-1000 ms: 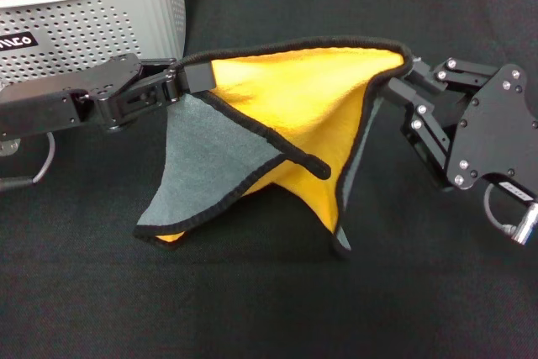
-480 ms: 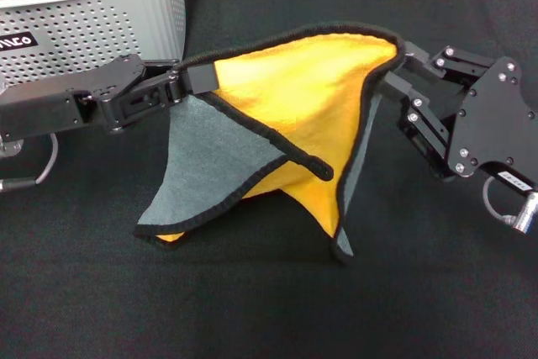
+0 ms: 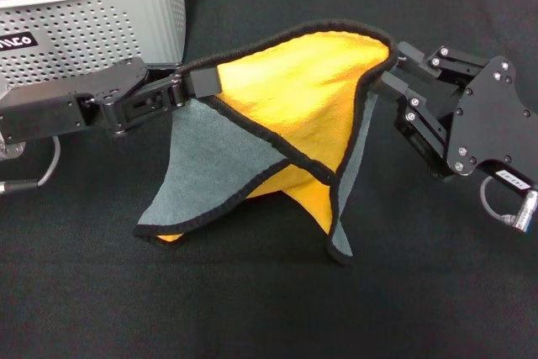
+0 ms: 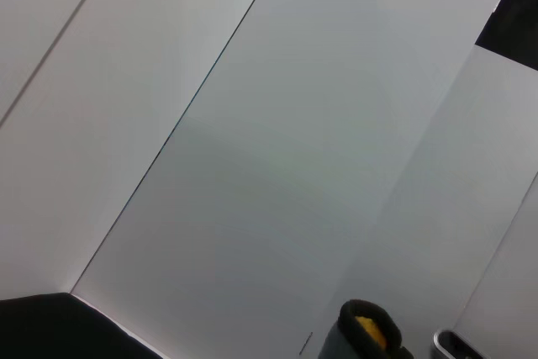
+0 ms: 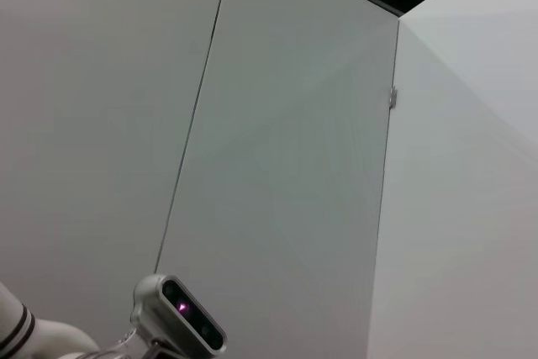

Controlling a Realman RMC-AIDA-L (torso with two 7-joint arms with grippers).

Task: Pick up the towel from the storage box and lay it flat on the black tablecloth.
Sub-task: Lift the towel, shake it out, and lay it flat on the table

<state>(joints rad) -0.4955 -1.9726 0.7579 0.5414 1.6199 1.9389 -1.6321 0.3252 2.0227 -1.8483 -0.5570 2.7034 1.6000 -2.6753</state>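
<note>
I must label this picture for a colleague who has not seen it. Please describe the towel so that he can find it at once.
Start at the black tablecloth that covers the table, with the grey storage box at its far left. In the middle, the left gripper and the right gripper hold the towel up by two corners. It is the only bright thing: yellow-orange on one face, grey-green on the other, with black edging.

1 towel (image 3: 286,98), 1 storage box (image 3: 101,14), 2 grippers.

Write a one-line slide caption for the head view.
Left gripper and right gripper hold the towel stretched above the black tablecloth, beside the storage box.
</note>
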